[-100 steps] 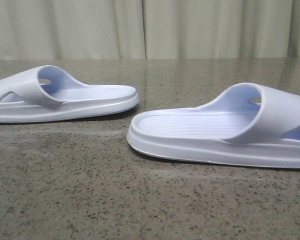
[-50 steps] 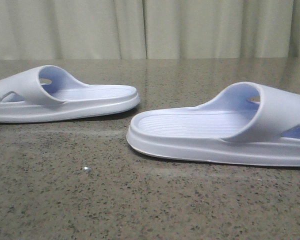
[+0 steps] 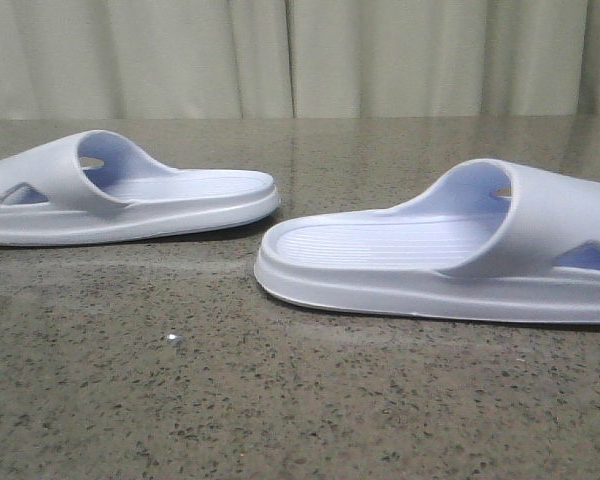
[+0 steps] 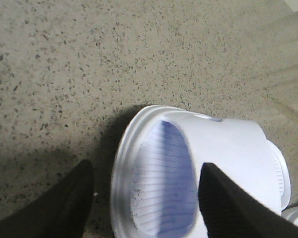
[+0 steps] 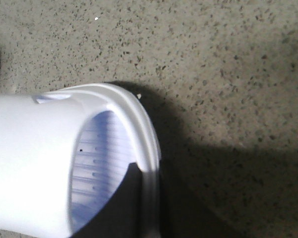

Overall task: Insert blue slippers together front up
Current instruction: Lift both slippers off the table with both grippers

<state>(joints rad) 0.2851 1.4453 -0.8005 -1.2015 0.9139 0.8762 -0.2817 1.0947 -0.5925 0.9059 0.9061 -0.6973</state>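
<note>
The counter (image 3: pixel 300 400), a speckled grey stone-like slab, fills the lower two thirds of the front view. Both blue slippers lie sole-down on it, well apart. The right slipper (image 3: pixel 450 255) sits at centre right with its strap running off the right edge. The left slipper (image 3: pixel 120 190) sits at upper left, its strap toward the left edge.

They look like moulded foam: probably light, fairly stiff in the thick sole, somewhat springy in the wide strap, and smooth enough to slide on the polished slab. The strap or the sole edge by the toe opening seems the soundest place to grip, since a push there would otherwise just skate the slipper along.

In the left wrist view the left slipper (image 4: pixel 198 178) fills the lower centre and right. The left pincer (image 4: pixel 146 203) is spread wide. One dark finger stands at lower left over bare counter beside the sole rim, and the other overlaps the strap at lower right, so the footbed opening lies between them.

In the right wrist view the right slipper (image 5: pixel 74 168) fills the lower left. Only a dark shape crosses its rim at bottom centre, so I cannot tell how the right pincer stands.
</note>
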